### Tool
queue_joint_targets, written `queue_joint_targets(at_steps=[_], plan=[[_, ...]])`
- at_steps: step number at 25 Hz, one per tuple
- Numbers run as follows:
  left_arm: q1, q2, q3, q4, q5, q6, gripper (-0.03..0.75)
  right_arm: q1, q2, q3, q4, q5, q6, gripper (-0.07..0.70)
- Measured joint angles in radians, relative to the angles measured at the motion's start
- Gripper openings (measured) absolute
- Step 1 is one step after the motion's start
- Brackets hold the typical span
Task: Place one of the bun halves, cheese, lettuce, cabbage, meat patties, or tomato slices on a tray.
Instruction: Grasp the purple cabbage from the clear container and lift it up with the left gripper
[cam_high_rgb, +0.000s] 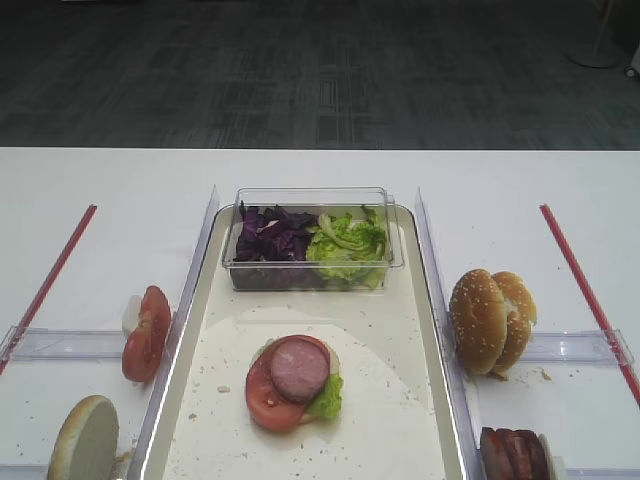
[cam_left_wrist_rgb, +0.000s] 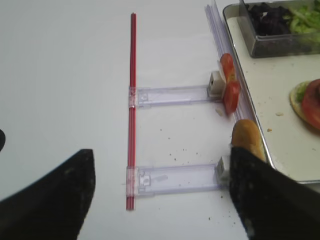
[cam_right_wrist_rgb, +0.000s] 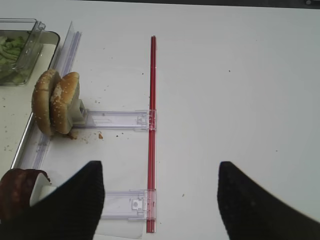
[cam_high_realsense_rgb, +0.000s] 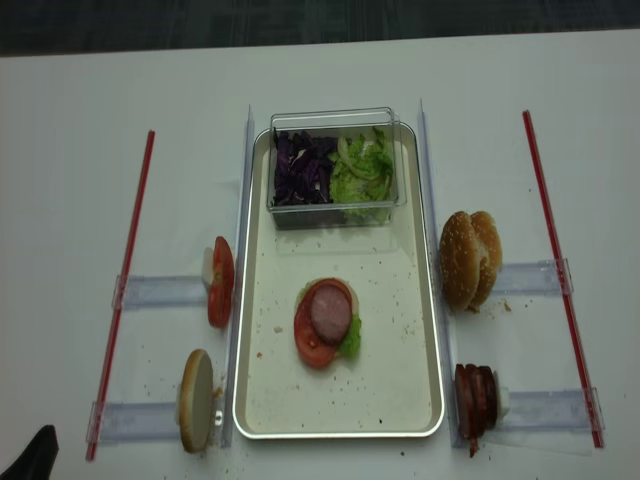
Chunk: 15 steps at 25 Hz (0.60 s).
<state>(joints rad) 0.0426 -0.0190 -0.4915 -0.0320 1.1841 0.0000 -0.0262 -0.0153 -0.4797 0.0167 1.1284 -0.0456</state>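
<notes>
The tray (cam_high_rgb: 395, 335) lies mid-table and holds a stack of a meat patty (cam_high_rgb: 299, 368) on a tomato slice (cam_high_rgb: 260, 400) and lettuce (cam_high_rgb: 326, 400). Left of the tray stand tomato slices (cam_high_rgb: 145, 333) and a bun half (cam_high_rgb: 85, 438). Two bun halves (cam_high_rgb: 490, 320) and meat patties (cam_high_rgb: 515, 453) stand to its right. My left gripper (cam_left_wrist_rgb: 160, 200) hovers open over the table left of the bun half (cam_left_wrist_rgb: 246, 140), holding nothing. Right of the patties (cam_right_wrist_rgb: 15, 192), my right gripper (cam_right_wrist_rgb: 160, 205) is open and holds nothing.
A clear box (cam_high_rgb: 310, 200) at the tray's far end holds purple cabbage (cam_high_rgb: 272, 238) and green lettuce (cam_high_rgb: 347, 243). Red rods (cam_high_rgb: 50, 280) (cam_high_rgb: 585, 290) run along both sides. Clear plastic holders (cam_left_wrist_rgb: 172, 95) (cam_right_wrist_rgb: 117, 120) carry the upright food.
</notes>
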Motion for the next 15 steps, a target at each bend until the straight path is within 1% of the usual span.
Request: queue_joint_targets(at_steps=[2, 5, 11, 15], plan=[[0.0, 0.002, -0.008, -0.003, -0.019, 0.0, 0.509, 0.0, 0.0, 0.0, 0.0, 0.0, 0.0, 0.508], [0.0, 0.061, -0.045, -0.017, -0.09, 0.0, 0.509, 0.0, 0.0, 0.0, 0.0, 0.0, 0.0, 0.508], [0.0, 0.331, -0.126, -0.026, -0.249, 0.0, 0.509, 0.0, 0.0, 0.0, 0.0, 0.0, 0.0, 0.508], [0.0, 0.526, -0.181, -0.026, -0.342, 0.0, 0.506, 0.0, 0.0, 0.0, 0.0, 0.0, 0.0, 0.508]])
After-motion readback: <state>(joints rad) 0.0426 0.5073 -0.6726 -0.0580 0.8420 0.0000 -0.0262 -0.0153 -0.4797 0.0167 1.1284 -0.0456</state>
